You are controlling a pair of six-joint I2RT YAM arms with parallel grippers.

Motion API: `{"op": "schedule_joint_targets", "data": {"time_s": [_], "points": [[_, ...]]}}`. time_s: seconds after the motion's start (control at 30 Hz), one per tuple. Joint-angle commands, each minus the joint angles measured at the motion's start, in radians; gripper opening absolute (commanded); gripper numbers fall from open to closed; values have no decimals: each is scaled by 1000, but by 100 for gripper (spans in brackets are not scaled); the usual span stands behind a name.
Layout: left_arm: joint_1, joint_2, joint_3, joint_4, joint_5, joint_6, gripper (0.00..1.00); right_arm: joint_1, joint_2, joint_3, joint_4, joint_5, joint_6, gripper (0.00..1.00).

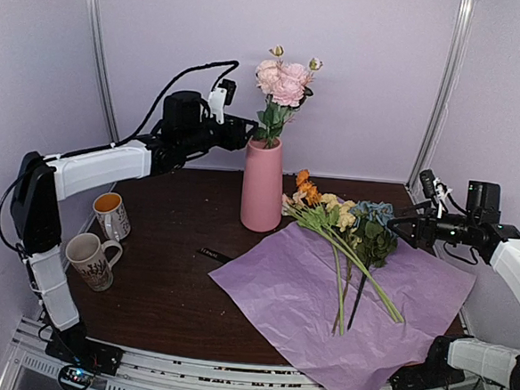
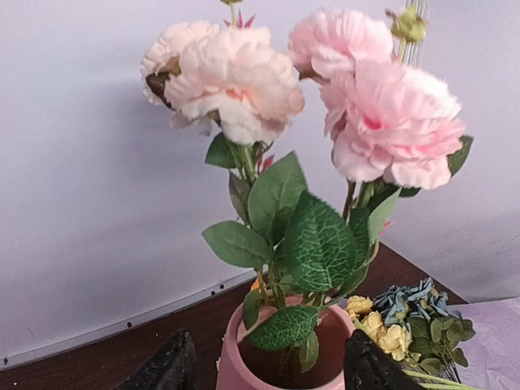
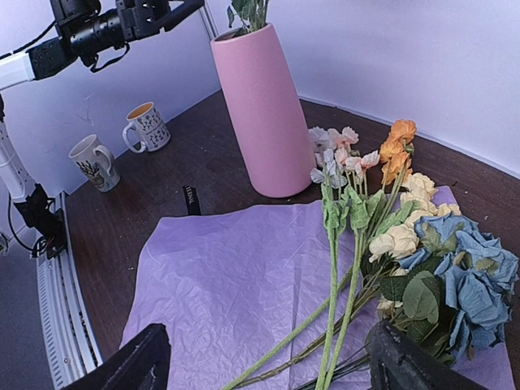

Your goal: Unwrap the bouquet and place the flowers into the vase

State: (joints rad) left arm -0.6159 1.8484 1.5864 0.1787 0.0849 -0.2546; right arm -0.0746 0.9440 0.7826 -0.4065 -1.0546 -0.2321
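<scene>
Presently the pink vase (image 1: pixel 262 191) stands upright at the centre of the top view on the dark table (image 1: pixel 164 286), right at the upper edge of the lilac tissue paper (image 1: pixel 324 307). Leafy pink peonies (image 1: pixel 283 79) already stand in it. Level with the vase mouth, upper centre-left, hangs the left gripper (image 1: pixel 239 133), just beside the leaves. In the left wrist view its fingers (image 2: pixel 166 370) are spread wide, one at each lower side of the frame, with the vase rim and peony stems between them; nothing is pinched. The paper lies unfolded and flat across the lower right of the top view. The other flowers (image 1: pixel 351 233) lie on it, orange, pale yellow, blue and small white heads near the vase base, stems running toward the lower edge. At the right of the frame sits the right gripper (image 1: pixel 402 225), just beside the blue heads. In the right wrist view its fingers (image 3: pixel 410 366) are spread wide at the bottom corners, green stems passing between them; contact cannot be told. A black ribbon (image 1: pixel 213 255) lies on bare table left of the paper. Two patterned mugs (image 1: pixel 111 216) stand at the left, well apart from the vase.
</scene>
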Motion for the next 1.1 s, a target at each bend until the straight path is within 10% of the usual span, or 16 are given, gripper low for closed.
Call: {"op": "schedule_joint_targets", "data": {"time_s": [0.0,0.2,0.57,1.07], "points": [[1,-140,-126,124,-24,4,63,-7,2,3,24,5,8,85],[-8,-301,-308,143,-27,-40,62,-7,-1,0,63,155,58,82],[-178,-532,-604,-12,-78,-20,54,120,140,169,-186,655,-103,42],[-347,-548,-695,1,-81,-153,53,484,713,564,-416,898,-163,39]]}}
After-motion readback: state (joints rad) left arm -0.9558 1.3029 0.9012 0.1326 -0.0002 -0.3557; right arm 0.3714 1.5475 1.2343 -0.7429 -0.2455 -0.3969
